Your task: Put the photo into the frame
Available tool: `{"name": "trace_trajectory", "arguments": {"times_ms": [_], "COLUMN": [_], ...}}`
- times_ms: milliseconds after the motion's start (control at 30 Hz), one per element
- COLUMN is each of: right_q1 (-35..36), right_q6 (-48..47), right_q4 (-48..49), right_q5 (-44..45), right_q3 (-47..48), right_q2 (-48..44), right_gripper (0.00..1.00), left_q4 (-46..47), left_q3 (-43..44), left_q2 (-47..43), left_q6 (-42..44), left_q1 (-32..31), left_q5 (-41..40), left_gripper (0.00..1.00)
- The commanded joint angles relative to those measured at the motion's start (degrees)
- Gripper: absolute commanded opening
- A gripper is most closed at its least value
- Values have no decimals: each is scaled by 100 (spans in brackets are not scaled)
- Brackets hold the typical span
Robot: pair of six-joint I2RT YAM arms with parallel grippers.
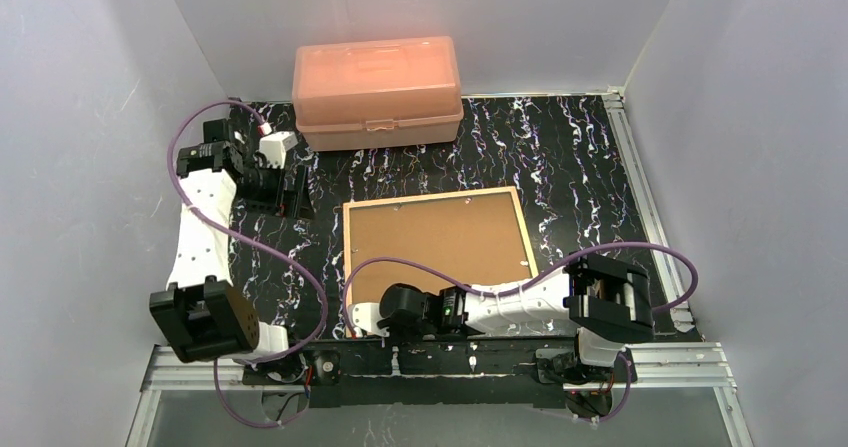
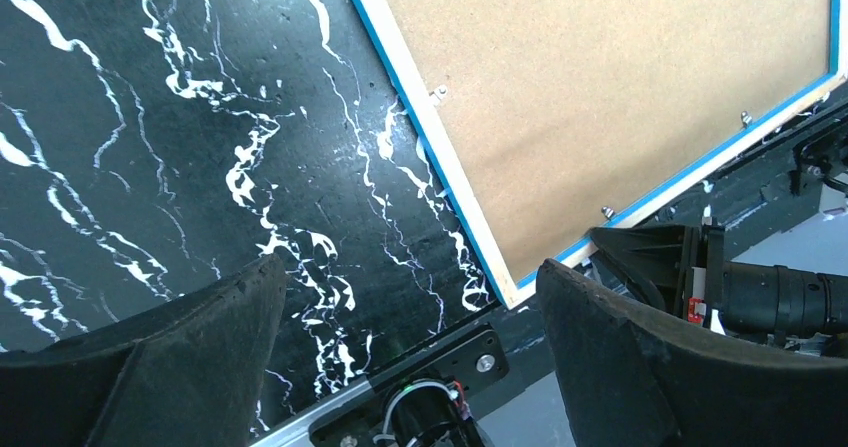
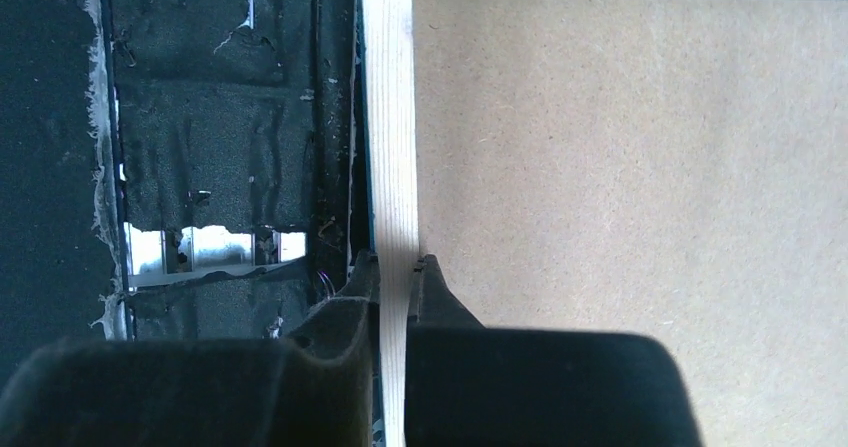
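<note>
"Now, entry one: the task's frame. Where was it?"
"Blue-rimmed rectangular picture frame [image 3: 390, 117], light wood back edge. It lay face down on the black white-veined tabletop [image 1: 560, 147], with the plain brown backing board [image 1: 435, 237] uppermost inside it. A peach plastic box [image 1: 378, 92] stood at the far edge, well apart."
"Entry two: the photo?"
"Not seen in any view. Whether it sat under the board could not be told."
"Entry three: jaws."
"Right arm's jaws: together on the frame's wood rail by its near-left corner, one finger outside, one on the board side. Left arm's jaws: wide apart, holding nothing, above bare tabletop near the frame's left side."
"Entry four: the step, as you judged it?"
"Taking hold of the frame, probably to lift or turn it. To do it well, the pinch needed to sit on wood alone and not catch the board's edge. The raise needed to be slow and level, since a one-corner hold would let the far side drag. Small metal tabs [image 2: 438, 92] lined the rim. Whether they locked the board was unclear, so it might have slid out. The free jaws could have steadied another rail."
</note>
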Motion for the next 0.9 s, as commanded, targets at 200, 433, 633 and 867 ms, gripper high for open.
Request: {"name": "trace_trajectory", "arguments": {"times_ms": [200, 433, 633, 867], "right_q1": [-161, -832, -1580, -2006], "right_q6": [1, 308, 726, 867], "right_q4": [147, 41, -1, -330], "right_q5": [450, -325, -1269, -1807], "right_q3": [789, 1293, 1802, 2576], "right_q2": [-422, -846, -975, -822], "right_gripper": [1, 1, 1, 1], "left_q4": [767, 998, 407, -217], "left_q3": [-447, -684, -448, -1013], "left_q2": [-1613, -2012, -2248, -3229], "left_q6": [426, 493, 1508, 4434], "left_q1": [7, 16, 16, 16], "left_q5": [579, 653, 1969, 2597], "left_gripper": [98, 99, 99, 98]}}
